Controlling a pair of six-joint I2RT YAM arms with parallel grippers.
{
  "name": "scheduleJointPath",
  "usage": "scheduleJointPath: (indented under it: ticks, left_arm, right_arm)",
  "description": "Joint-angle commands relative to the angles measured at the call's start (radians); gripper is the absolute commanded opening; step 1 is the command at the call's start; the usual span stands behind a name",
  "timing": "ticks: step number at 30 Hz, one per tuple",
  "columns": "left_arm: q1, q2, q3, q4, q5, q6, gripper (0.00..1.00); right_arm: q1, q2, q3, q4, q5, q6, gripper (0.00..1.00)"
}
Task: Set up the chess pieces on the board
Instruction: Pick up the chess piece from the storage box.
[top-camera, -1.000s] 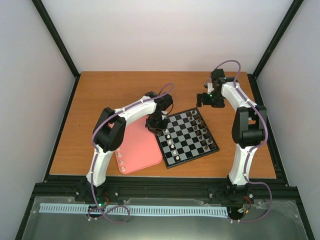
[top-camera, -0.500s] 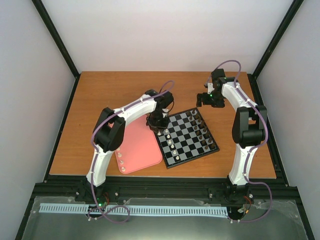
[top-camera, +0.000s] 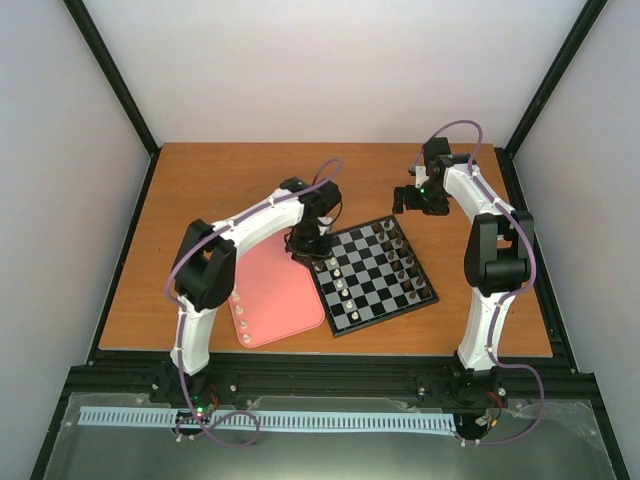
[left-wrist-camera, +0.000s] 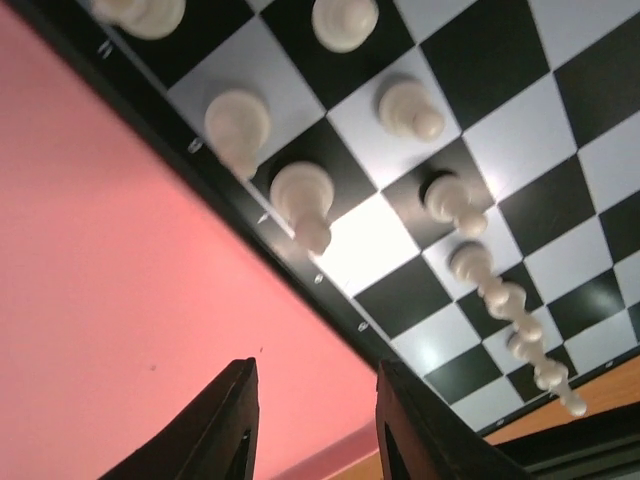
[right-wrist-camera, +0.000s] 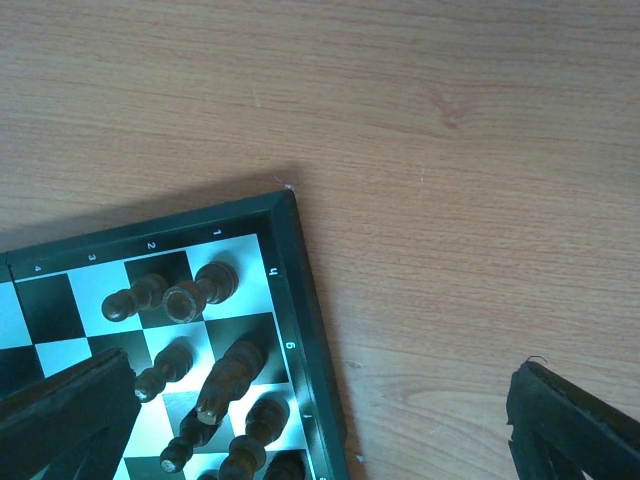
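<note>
Hovering over the tray (left-wrist-camera: 100, 250) beside the board (left-wrist-camera: 365, 240), left claw (left-wrist-camera: 315, 400) apart and empty, we risk clipping nearby pieces (left-wrist-camera: 300, 195); right claw (right-wrist-camera: 320, 400) gapes wide.

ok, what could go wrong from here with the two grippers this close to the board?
1. The left gripper, empty, hangs over the pink tray at the rim of the board beside the cream pieces; a sideways swing could topple the nearest.
2. The open right gripper hovers off the board's corner by the dark pieces; a descent there might clip them.
</note>
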Motion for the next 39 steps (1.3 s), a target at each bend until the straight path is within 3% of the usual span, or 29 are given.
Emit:
scheduleJointPath:
  ticks: [1,8,13,17,24,39]
  left_arm:
    - [-0.004,-0.119,-0.046,-0.032,-0.041,-0.008,0.36]
    - [0.123,-0.358,-0.163,-0.082,-0.135,-0.031,0.59]
    - [0.279,-0.51,-0.41,-0.028,-0.162,-0.063,0.64]
    - [0.398,-0.571,-0.573,0.065,-0.132,-0.091,0.64]
    - [0.518,-0.552,-0.658,0.159,-0.115,-0.071,0.64]
    - [0.537,-0.406,-0.652,0.218,-0.049,-0.033,0.43]
  right_arm:
    - [-0.009,-0.043,-0.01,0.004,-0.008,-0.008,1.0]
    - [-0.008,-0.05,-0.013,0.003,-0.009,-0.005,1.0]
    - [-0.008,-0.047,-0.01,0.002,-0.015,-0.004,1.0]
    - [-0.008,-0.039,-0.005,-0.001,-0.019,-0.002,1.0]
    - [-0.008,-0.039,-0.016,0.001,-0.022,-0.004,1.0]
    - [-0.008,-0.026,-0.012,-0.005,-0.008,-0.007,1.0]
